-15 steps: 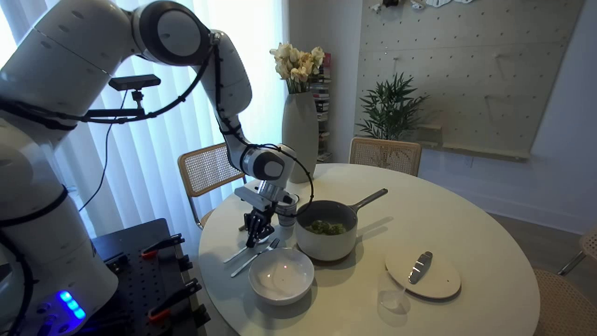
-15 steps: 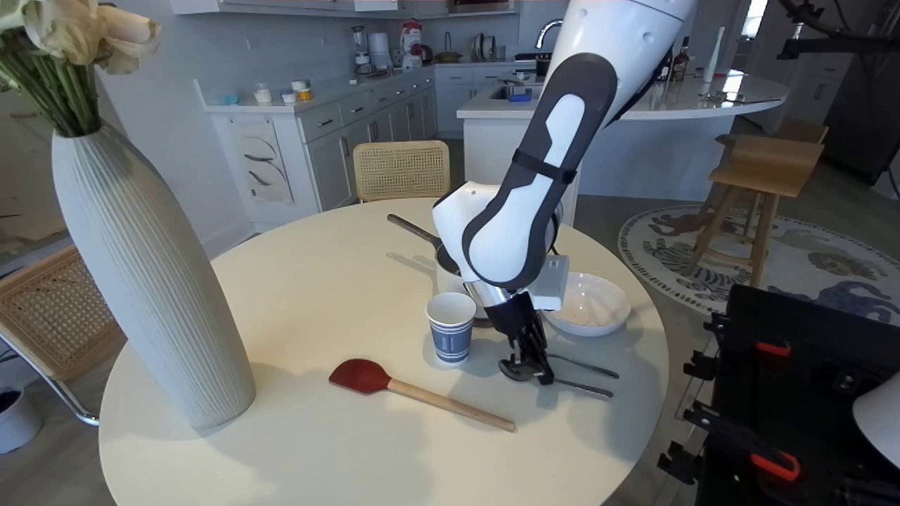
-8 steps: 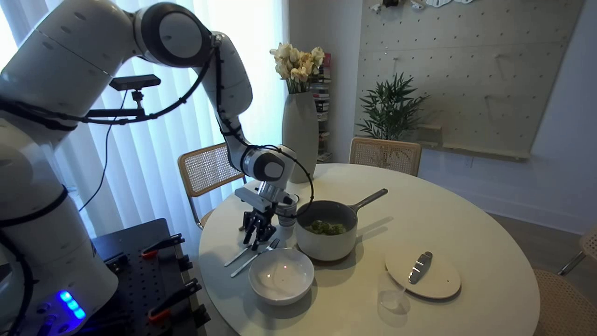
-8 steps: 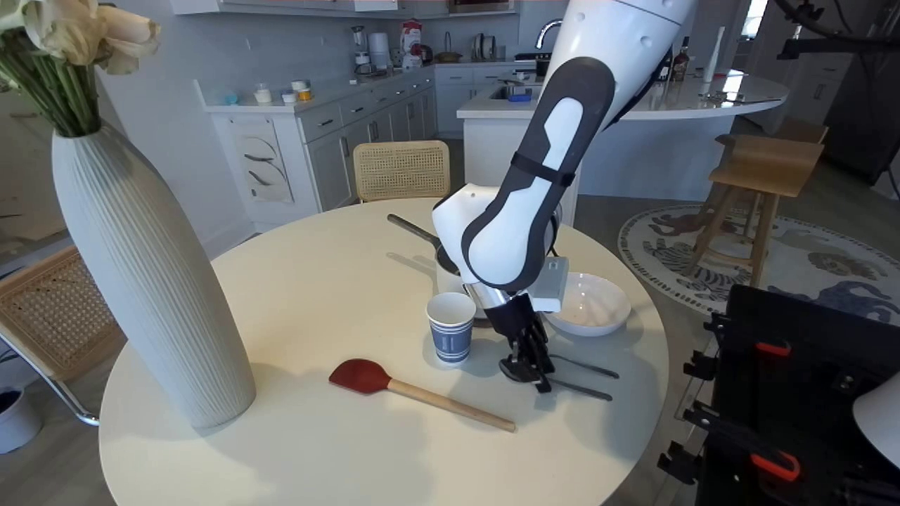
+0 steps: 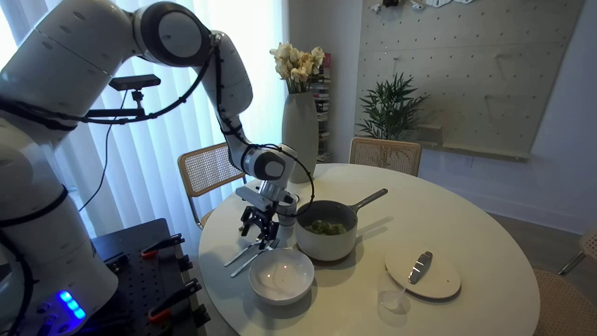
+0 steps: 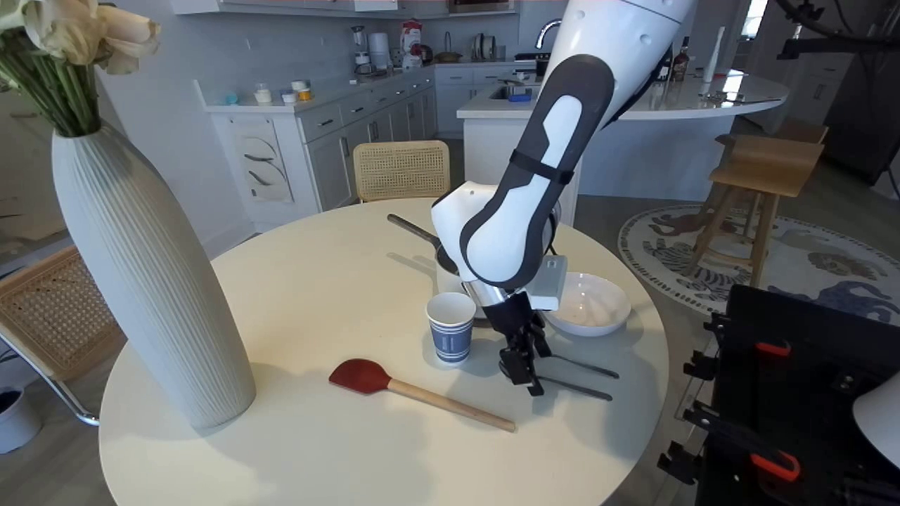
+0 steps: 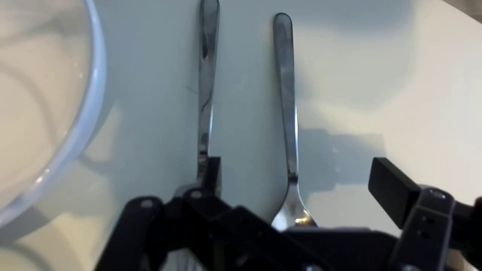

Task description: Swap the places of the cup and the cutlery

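The cutlery lies on the table as two slim silver pieces, a fork [image 7: 207,82] and a spoon [image 7: 287,90], side by side with handles roughly parallel. Over them my gripper [image 7: 301,182] stands open, fingers wide apart. The spoon's neck shows between the fingers, clear of both. One finger [image 7: 213,171] overlaps the fork's neck; whether it touches, I cannot tell. The gripper covers much of the spoon's bowl and part of the fork's head. In an exterior view the cup [image 6: 451,337], white with a blue band, stands upright beside the gripper [image 6: 540,369].
A white bowl [image 5: 281,275] sits close beside the fork. Next to the cup stands a pot [image 5: 326,240] with green food in it. A red spatula [image 6: 422,397] lies near the cup. Further off are a tall vase [image 6: 151,281], a pale plate [image 5: 440,280] and a clear glass [image 5: 393,301].
The fingers, together at the spoon a second ago, have spread apart. The spoon's handle has shifted very slightly. The arm has hardly moved, and the cup stands where it was.
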